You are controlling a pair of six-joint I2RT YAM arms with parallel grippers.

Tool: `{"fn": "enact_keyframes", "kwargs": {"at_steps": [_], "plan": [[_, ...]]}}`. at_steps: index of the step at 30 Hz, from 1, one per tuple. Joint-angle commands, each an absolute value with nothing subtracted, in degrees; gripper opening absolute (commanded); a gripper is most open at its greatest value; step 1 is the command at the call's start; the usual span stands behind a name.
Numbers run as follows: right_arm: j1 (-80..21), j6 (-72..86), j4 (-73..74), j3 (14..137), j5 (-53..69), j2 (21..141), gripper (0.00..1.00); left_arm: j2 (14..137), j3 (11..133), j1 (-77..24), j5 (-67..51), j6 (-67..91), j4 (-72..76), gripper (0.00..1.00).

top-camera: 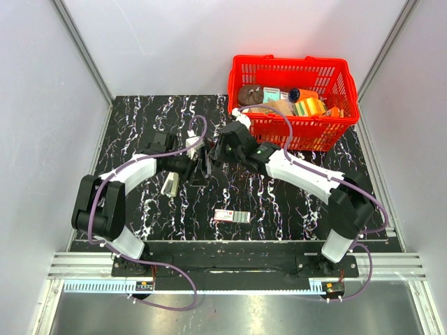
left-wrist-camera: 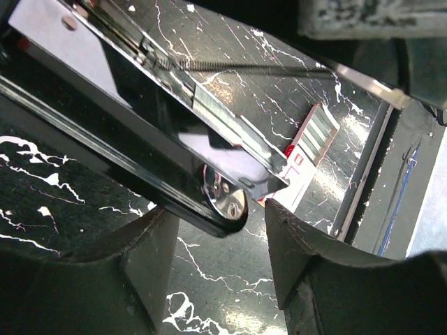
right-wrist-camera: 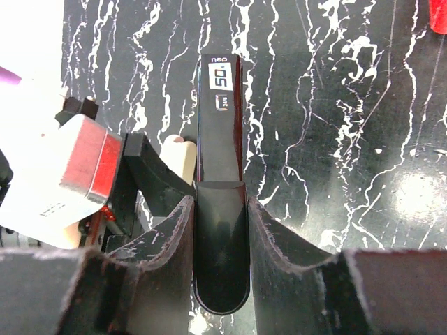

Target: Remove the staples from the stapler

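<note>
Black bench (top-camera: pixel 293 202) of white-veined marble pattern, with a red plastic lattice basket (top-camera: pixel 300 129) at its far right corner. Both arms meet just left of the bench's middle, where the stapler (right-wrist-camera: pixel 220 118) is held between them. Right gripper (right-wrist-camera: pixel 220 206): clamped on the stapler's glossy black lid, a narrow round-ended bar with a white "50" label. Left gripper (left-wrist-camera: pixel 216 209): fingers (left-wrist-camera: pixel 147 265) stand either side of the front end of the lower part; whether they press on it cannot be told. A small flat box (top-camera: pixel 232 216) lies toward the near edge. The lid is swung away from the chrome channel, so opening appears done and the unloading itself is in hand. The staples (left-wrist-camera: pixel 230 122), a ridged silver strip, lie in the channel beside a thin coil spring (left-wrist-camera: pixel 258 68). The next move likely calls for tipping or sliding the strip out.
</note>
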State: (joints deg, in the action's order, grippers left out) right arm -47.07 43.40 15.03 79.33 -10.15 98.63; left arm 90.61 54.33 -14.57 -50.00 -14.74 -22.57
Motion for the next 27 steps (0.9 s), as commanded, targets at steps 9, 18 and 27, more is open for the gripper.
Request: {"fn": "enact_keyframes", "kwargs": {"at_steps": [9, 18, 27], "plan": [[-46.67, 46.76, 8.0, 78.84, -6.33, 93.69, 0.0, 89.38, 56.43, -14.68, -48.96, -14.33, -16.7, 0.47], [-46.67, 46.23, 7.91, 78.14, -4.66, 92.37, 0.0, 88.33, 56.43, -14.59, -45.88, -14.85, -14.77, 0.11], [-46.41, 43.95, 9.05, 75.94, -2.99, 90.97, 0.0, 86.4, 57.04, -14.5, -37.19, -18.89, -14.33, 0.0]]}}
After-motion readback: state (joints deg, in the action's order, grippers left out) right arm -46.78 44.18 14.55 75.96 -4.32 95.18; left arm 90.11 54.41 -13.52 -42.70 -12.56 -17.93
